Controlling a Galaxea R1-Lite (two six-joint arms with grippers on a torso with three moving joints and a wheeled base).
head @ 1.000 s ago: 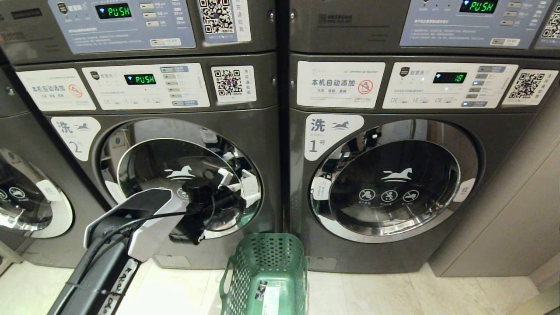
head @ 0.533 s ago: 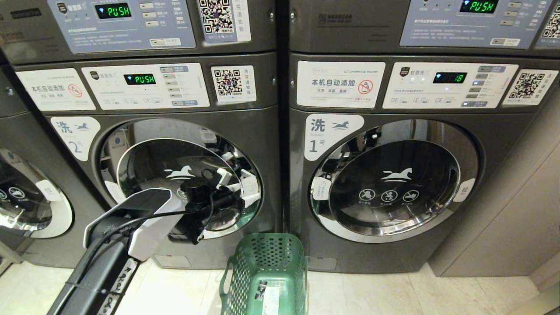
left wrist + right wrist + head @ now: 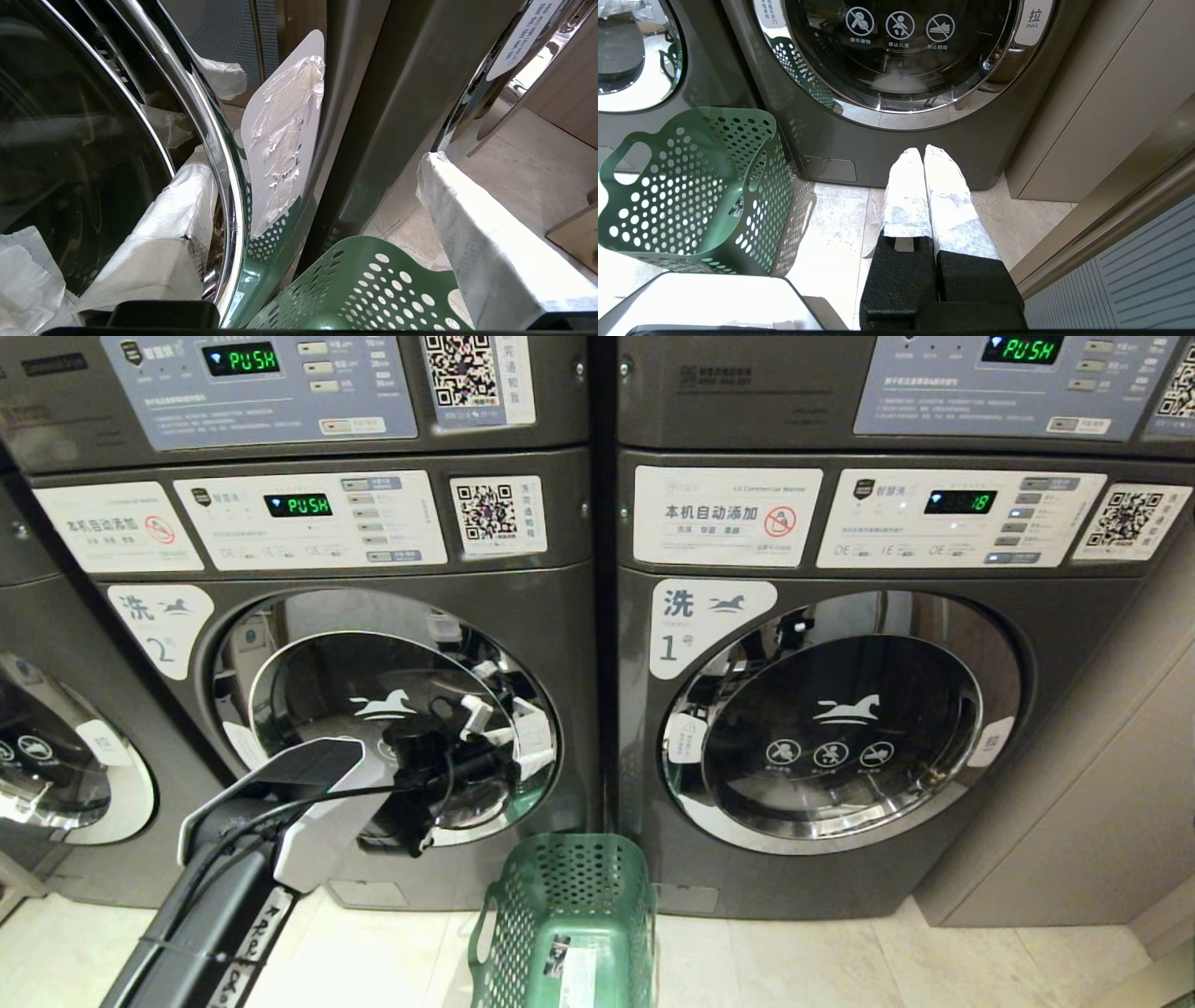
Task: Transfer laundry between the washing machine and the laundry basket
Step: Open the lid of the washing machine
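The washing machine (image 3: pixel 560 616) marked 2 stands left of centre with its round glass door (image 3: pixel 373 709) closed. My left gripper (image 3: pixel 504 742) is held against the door's right edge, open and holding nothing. In the left wrist view the left gripper (image 3: pixel 317 163) spans the chrome door rim (image 3: pixel 219 163): one white-wrapped finger (image 3: pixel 173 233) is on the glass side and the other finger (image 3: pixel 486 252) hangs over the floor. The green laundry basket (image 3: pixel 569 915) stands on the floor just below, between the two machines. My right gripper (image 3: pixel 924 154) is shut and empty, low in front of machine 1. No laundry shows.
A like machine marked 1 (image 3: pixel 709 625) stands to the right with its door closed. A third grey machine (image 3: pixel 56 756) is at the far left. A beige panel wall (image 3: pixel 1102 784) closes the right side. The floor is pale tile (image 3: pixel 831 224).
My left wrist has turned slightly at the door's edge. Nothing else has moved.
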